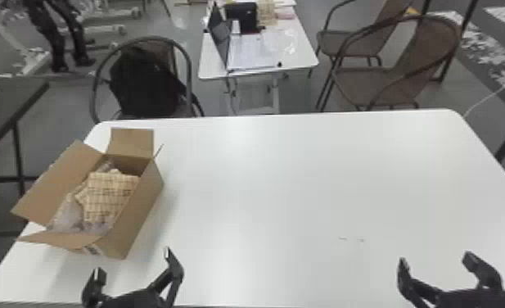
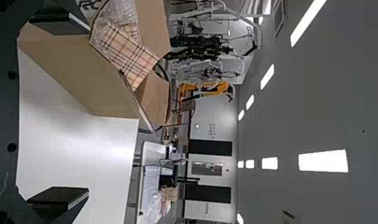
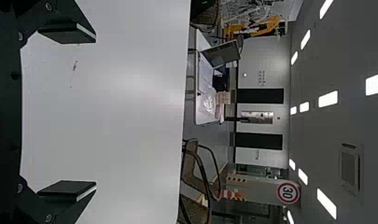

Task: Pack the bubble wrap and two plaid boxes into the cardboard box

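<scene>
Cardboard box: brown and open at the top, this box (image 1: 138,213) stands by the left edge of the white table (image 1: 284,184), between its far left corner and its near left corner; one long flap (image 1: 59,184) leans outward over the left edge.
Plaid boxes: both are inside the cardboard box; the upper one (image 1: 110,192) lies tilted and shows its beige check, and the other (image 2: 130,31) is partly hidden under it.
Bubble wrap: clear, also inside the cardboard box, it (image 1: 67,213) is around and beneath the plaid boxes, bulging toward the near flap.
Left gripper: it (image 1: 132,262) is above the table's near edge, just to the right of the near left corner and close to the box; its two black fingers are wide apart, with nothing between them.
Right gripper: it (image 1: 436,259) is above the near edge too, toward the near right corner, well apart from the box; its fingers are also spread wide, and they have hold of nothing.
Table marks: some small dark marks (image 1: 351,239) are on the white top, nearer to the near edge than to the far edge.
Behind the far edge: a chair (image 1: 188,61) with a black bag (image 1: 143,86), and a smaller table (image 1: 308,61) carrying a laptop (image 1: 219,36).
</scene>
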You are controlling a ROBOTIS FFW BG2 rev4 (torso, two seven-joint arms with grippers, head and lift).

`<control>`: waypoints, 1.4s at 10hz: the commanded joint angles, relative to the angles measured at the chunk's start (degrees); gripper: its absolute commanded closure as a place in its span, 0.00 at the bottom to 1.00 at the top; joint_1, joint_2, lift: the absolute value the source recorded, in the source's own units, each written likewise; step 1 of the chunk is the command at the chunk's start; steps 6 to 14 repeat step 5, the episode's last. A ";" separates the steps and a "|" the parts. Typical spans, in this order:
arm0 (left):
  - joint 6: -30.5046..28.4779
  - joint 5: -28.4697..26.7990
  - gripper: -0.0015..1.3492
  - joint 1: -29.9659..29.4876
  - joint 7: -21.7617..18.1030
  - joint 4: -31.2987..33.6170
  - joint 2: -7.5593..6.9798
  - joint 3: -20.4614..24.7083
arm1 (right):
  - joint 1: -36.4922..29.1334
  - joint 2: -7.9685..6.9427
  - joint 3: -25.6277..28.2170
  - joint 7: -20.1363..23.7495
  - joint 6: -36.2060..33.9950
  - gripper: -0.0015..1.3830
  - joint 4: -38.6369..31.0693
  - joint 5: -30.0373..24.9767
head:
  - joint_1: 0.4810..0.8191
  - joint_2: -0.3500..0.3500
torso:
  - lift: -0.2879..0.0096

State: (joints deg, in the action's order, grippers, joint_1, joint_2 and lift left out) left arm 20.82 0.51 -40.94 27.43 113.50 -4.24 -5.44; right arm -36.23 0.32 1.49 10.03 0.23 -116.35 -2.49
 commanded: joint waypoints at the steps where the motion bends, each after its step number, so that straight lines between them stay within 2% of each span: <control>1: 0.01 0.19 0.07 0.16 0.08 -0.03 -0.33 -0.18 | 0.02 -0.05 0.00 -0.01 0.03 0.13 -0.02 -0.06 | 0.63 0.67 | 0.60; 14: 0.37 0.36 0.07 0.43 0.35 -0.30 -0.50 -0.45 | -0.07 -0.23 0.00 -0.63 0.03 0.13 -0.02 -0.50 | 0.63 0.67 | 0.60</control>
